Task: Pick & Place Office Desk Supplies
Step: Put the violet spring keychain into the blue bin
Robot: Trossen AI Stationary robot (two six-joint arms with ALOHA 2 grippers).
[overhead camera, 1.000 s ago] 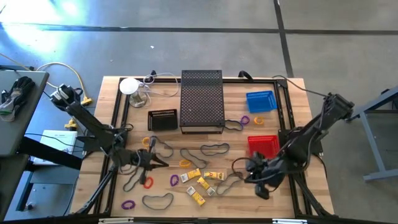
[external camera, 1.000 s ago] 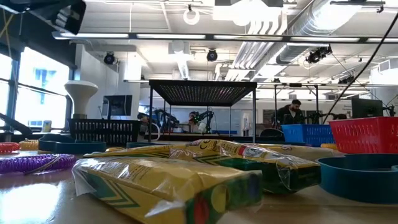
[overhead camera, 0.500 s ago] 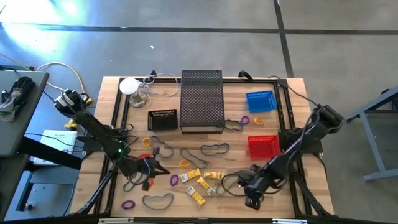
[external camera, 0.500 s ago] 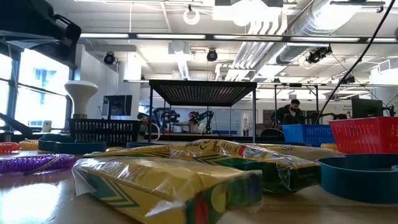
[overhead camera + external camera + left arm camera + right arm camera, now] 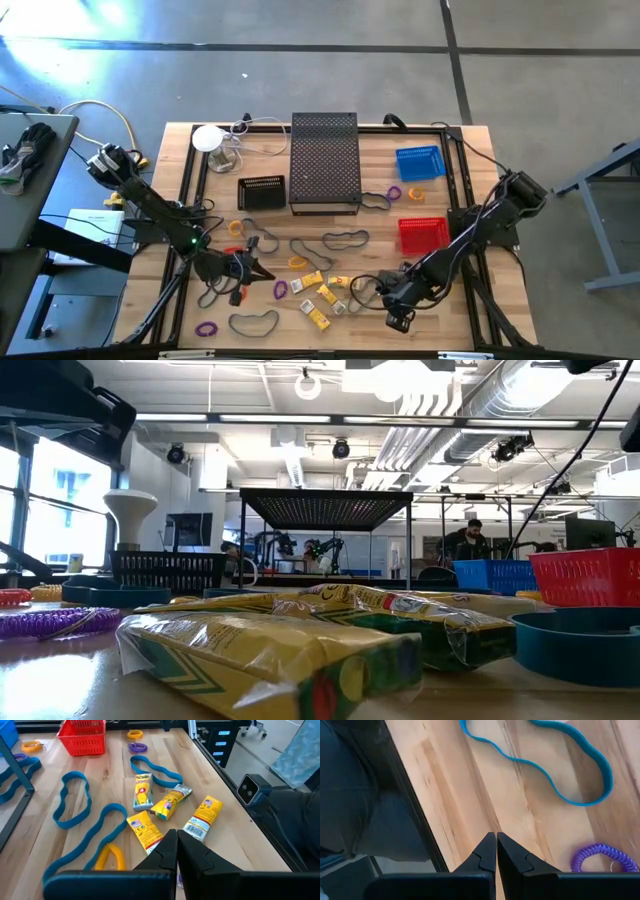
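From above, the left gripper [image 5: 262, 266] is hovering low over the near-left part of the wooden table [image 5: 470, 160], fingers pressed together and holding nothing, just left of the cluster of yellow crayon packets [image 5: 322, 290]. The right gripper [image 5: 396, 320] is sitting at the near edge, right of that cluster, also clamped together and empty. Large dark band loops [image 5: 344, 239] are lying across the middle, with a purple coil [image 5: 206, 328] at the near left. A red basket [image 5: 423, 234] and a blue basket [image 5: 417, 163] are standing on the right, and a black mesh stand [image 5: 324, 161] is sitting at the far centre.

At table height, crayon packets [image 5: 270, 655] are filling the foreground, with a purple coil [image 5: 50, 623] to the left.

In the left wrist view, the closed fingers [image 5: 170, 857] are pointing at four packets [image 5: 204, 818] lying among blue loops [image 5: 72, 802]; a yellow coil [image 5: 110, 857] is lying just beside the fingertips.

In the right wrist view, the shut fingers [image 5: 489, 855] are hanging over bare wood near the table's edge, with a blue loop [image 5: 560, 765] and a purple coil [image 5: 602, 857] farther off.
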